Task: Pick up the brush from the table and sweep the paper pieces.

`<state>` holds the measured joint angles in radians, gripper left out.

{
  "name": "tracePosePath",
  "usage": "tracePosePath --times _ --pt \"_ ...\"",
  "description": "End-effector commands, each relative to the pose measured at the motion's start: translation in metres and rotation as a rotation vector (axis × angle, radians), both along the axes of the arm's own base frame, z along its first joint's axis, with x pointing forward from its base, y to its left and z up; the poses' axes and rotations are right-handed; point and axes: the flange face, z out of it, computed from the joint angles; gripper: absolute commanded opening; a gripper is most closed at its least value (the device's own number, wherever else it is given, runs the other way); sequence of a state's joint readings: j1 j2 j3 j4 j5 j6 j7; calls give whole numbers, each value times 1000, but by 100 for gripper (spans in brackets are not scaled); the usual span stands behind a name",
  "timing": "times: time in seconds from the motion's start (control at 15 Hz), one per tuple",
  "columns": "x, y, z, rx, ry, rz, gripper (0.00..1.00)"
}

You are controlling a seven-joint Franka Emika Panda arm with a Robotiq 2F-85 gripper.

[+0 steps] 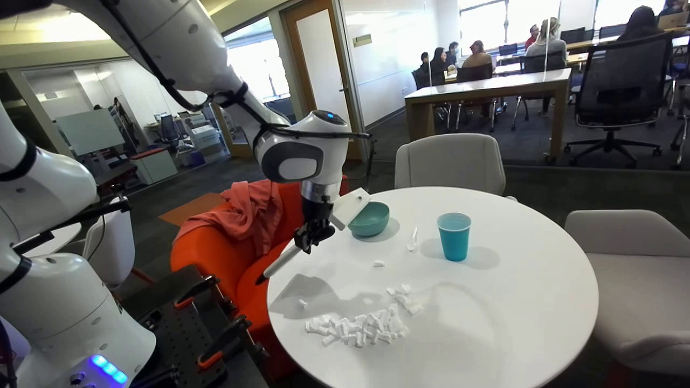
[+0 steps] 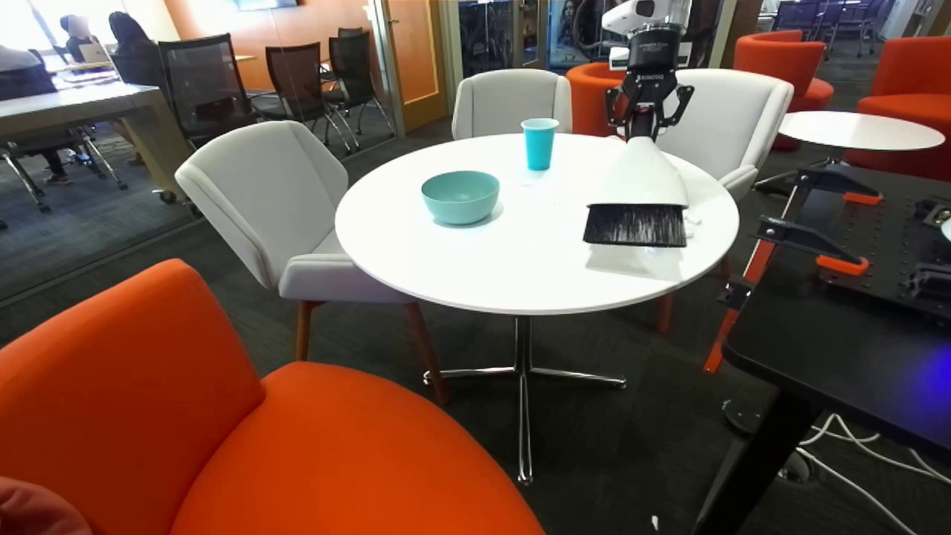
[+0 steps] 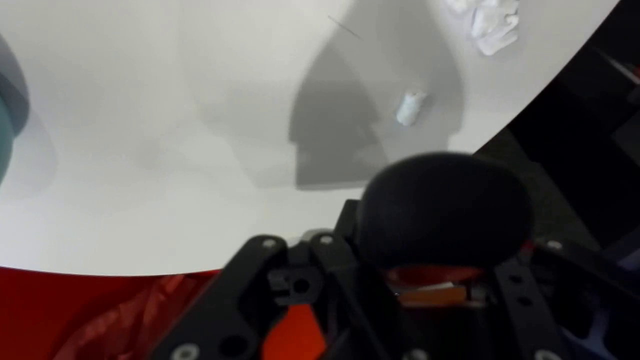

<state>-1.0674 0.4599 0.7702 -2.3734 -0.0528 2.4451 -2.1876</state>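
Arm (image 1: 183, 43): far left in an exterior view, wrist out by the table (image 1: 501, 323).
Orange chair (image 1: 202, 258): near the table, red cloth (image 1: 253, 199) draped over it.
Brush (image 2: 640, 182): raised off the table near its edge; white head, black bristles (image 2: 635, 225) down, shadow on the tabletop.
Gripper (image 2: 643, 125): narrow, clamped on the brush handle.
Paper (image 1: 366, 327): white bits, loose pile on the table, smaller cluster just beside it to the right, a few singles; one (image 3: 411, 107) lies inside a shadow in the wrist view.
Bowl (image 1: 369, 226): teal, upright on the table, well apart from the pile.
Spoon (image 1: 413, 241): pale, lying right of the bowl.
Cup (image 1: 454, 240): blue, upright, right of the spoon.
Grey chairs (image 1: 450, 161): three around the table, behind and at far right.
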Motion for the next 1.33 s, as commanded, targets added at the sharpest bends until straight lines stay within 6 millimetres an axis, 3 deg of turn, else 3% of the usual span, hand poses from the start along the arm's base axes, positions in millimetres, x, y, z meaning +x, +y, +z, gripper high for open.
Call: tracePosePath --times 0.0,0.13,0.2,0.27,0.53,0.6,0.93,1.27 --pt "8 -10 39 -81 9 165 12" --pt "13 -17 45 -121 11 258 12" --pt "10 -18 28 -81 1 172 12" --pt "12 -20 30 -89 1 173 37" --pt "11 -17 24 -86 13 172 37" --pt "11 -18 24 -86 13 171 12" --pt "4 -33 7 -132 39 240 12" --pt "8 -53 -3 -182 -76 322 12"
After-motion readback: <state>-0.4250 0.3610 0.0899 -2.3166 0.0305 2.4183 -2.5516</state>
